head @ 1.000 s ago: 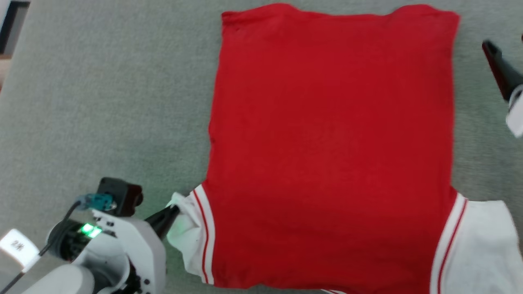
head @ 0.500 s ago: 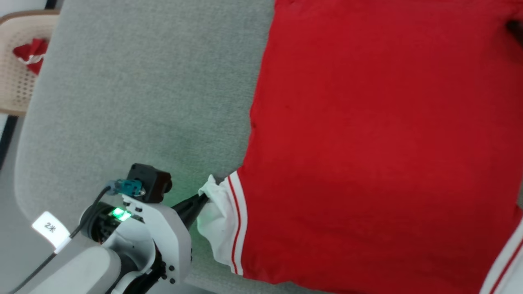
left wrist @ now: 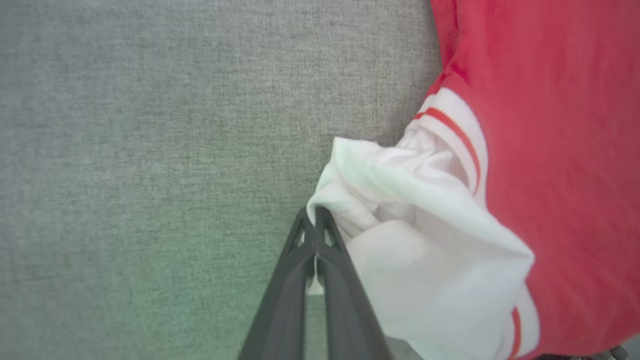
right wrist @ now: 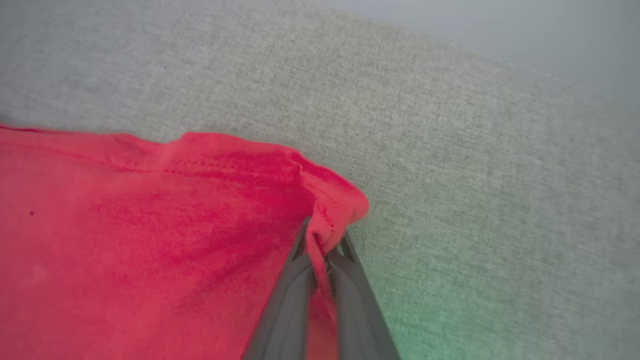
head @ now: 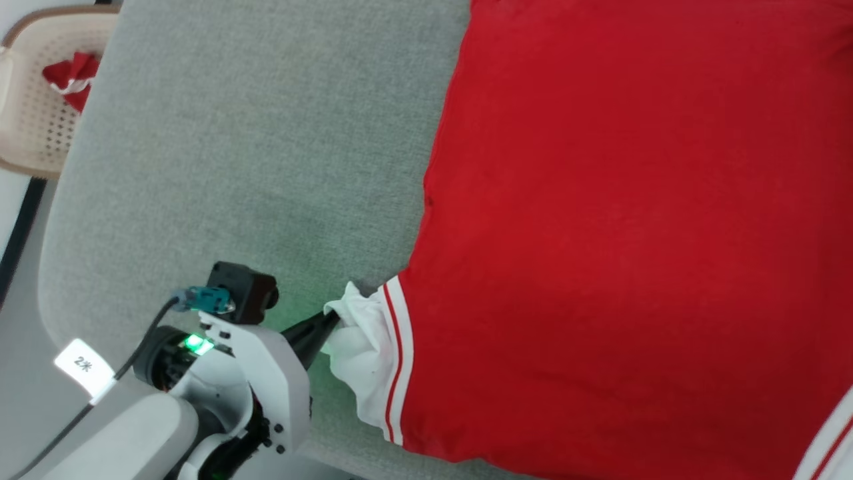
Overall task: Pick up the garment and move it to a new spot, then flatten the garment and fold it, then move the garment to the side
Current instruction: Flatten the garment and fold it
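The garment [head: 633, 233] lies spread flat on the grey fabric-covered table [head: 253, 147], filling the head view from 12 o'clock round to 5 o'clock. The left end effector [head: 331, 323] sits low in that view, at about 7 o'clock, and its fingers are pressed together on the white sleeve end [head: 360, 347]. The sleeve bunches up just at the tips, and the red body stretches away from them toward 2 o'clock.

In the left wrist view the left end effector [left wrist: 315, 212] has a pinch of white cloth between its closed tips. The crumpled white sleeve end [left wrist: 425, 240] is at 4 o'clock of them and the garment [left wrist: 550, 125] at 2 o'clock.

In the right wrist view the right end effector [right wrist: 322, 240] is clamped on a red hemmed corner of the garment [right wrist: 125, 225]. The corner humps up at 12 o'clock of the tips, and the rest lies flat toward 9 o'clock, with bare table [right wrist: 475, 150] at 2 o'clock.
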You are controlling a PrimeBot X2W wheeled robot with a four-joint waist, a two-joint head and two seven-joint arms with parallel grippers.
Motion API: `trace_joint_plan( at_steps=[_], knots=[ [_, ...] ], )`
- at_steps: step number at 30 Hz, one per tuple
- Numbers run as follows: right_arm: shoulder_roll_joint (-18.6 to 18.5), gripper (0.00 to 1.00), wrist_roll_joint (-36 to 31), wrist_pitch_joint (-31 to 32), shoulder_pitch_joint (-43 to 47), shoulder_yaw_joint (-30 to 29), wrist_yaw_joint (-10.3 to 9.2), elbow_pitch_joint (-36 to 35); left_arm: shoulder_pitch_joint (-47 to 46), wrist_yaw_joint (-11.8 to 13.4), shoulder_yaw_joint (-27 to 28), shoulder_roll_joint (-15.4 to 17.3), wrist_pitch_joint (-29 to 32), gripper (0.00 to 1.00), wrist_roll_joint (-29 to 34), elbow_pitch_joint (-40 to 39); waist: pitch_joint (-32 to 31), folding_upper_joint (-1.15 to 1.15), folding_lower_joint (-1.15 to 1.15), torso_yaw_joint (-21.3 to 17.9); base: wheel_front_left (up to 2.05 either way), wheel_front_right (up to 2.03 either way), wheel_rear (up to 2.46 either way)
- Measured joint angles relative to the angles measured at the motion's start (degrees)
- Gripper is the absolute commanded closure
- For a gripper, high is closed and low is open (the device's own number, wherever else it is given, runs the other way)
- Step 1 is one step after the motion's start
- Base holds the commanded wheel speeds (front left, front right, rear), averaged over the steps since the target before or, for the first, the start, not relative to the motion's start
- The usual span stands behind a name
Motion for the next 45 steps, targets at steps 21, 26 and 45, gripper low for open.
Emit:
trace_joint_plan(
  at_steps=[21, 26, 45],
  knots=[
    [-8.89, 1.00, 22.99, 7.05, 32.84, 4.31, -0.03, -37.35, 3.77, 2.44, 3.05, 6.28, 0.34, 1.00, -1.70, -2.57, -8.12, 0.00, 0.00, -10.51, 0.00, 0.00, 0.00],
    [-8.90, 1.00, 25.07, 10.31, 45.80, -0.65, -0.03, -47.03, 4.50, 2.72, 3.34, 7.68, 0.78, 1.00, -2.14, -3.00, -10.18, 0.00, 0.00, -12.96, 0.00, 0.00, 0.00],
    [1.67, 0.89, 21.41, 4.72, 66.10, -9.81, 0.04, -48.63, 5.70, 1.90, 3.45, 8.44, 0.60, 1.00, -3.22, -1.43, -13.39, 0.00, 0.00, -16.77, 0.00, 0.00, 0.00]
  ],
)
